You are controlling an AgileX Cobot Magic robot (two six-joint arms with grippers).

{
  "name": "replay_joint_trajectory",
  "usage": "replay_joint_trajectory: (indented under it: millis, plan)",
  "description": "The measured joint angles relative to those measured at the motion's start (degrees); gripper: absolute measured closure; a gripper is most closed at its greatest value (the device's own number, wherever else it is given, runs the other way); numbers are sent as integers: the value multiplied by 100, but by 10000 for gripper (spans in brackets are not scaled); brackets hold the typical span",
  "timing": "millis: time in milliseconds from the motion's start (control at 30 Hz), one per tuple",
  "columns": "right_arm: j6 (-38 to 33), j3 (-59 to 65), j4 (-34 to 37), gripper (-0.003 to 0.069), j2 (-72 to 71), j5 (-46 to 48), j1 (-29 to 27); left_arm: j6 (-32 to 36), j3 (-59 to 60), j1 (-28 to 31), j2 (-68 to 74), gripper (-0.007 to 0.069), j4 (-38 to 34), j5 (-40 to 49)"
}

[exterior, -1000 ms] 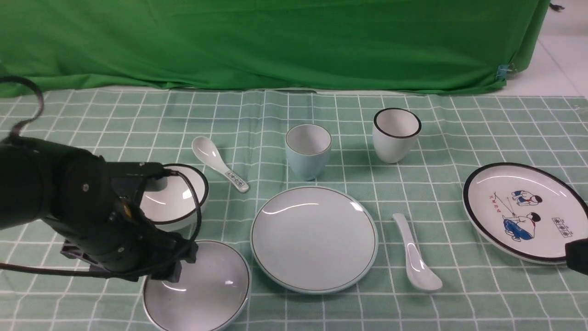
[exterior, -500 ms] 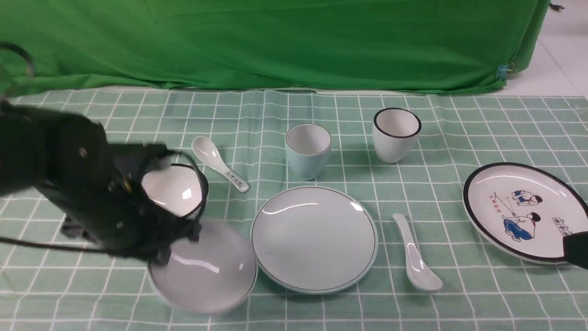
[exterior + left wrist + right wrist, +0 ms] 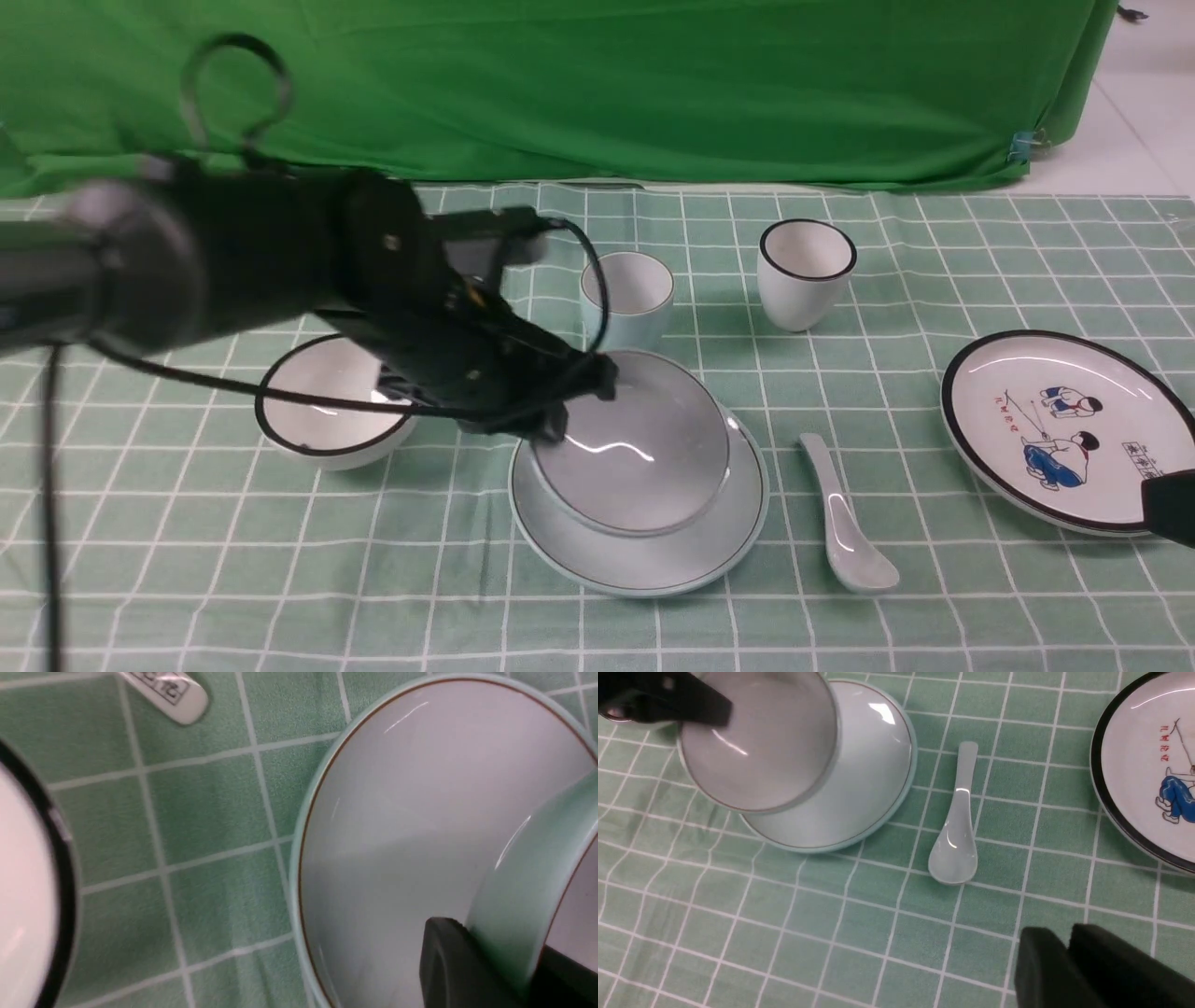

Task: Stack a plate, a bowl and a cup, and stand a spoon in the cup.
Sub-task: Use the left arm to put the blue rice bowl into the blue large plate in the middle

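My left gripper [image 3: 558, 417] is shut on the rim of the pale blue-grey bowl [image 3: 635, 448] and holds it tilted over the pale blue plate [image 3: 653, 571]. In the left wrist view the fingers [image 3: 448, 961] pinch the bowl's wall [image 3: 528, 872] above the plate [image 3: 397, 812]. The pale blue cup [image 3: 627, 294] stands just behind the plate. The plain white spoon [image 3: 845, 523] lies right of the plate, also in the right wrist view [image 3: 957, 830]. My right gripper [image 3: 1064, 938] is part open and empty, low at the front right [image 3: 1172, 518].
A white black-rimmed bowl [image 3: 327, 401] sits left of the plate. A white black-rimmed cup [image 3: 805, 271] stands at the back right. The cartoon plate [image 3: 1064, 429] lies at the far right. The patterned spoon's handle end [image 3: 173, 695] shows in the left wrist view.
My left gripper has lifted the bowl from the front left of the cloth and carried it right, over the plate. The right gripper has barely moved.
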Motion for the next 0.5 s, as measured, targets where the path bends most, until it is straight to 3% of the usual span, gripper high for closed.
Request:
replay_joint_trajectory:
  millis: [333, 433, 500]
  plan:
    - [0, 0, -37, 515, 0, 0, 0, 17, -342, -78, 672, 578, -20, -63]
    - [0, 0, -37, 512, 0, 0, 0, 20, -361, -78, 672, 512, 13, -77]
    - [-6, 0, -37, 508, 0, 0, 0, 28, -413, -78, 623, 418, 73, -40]
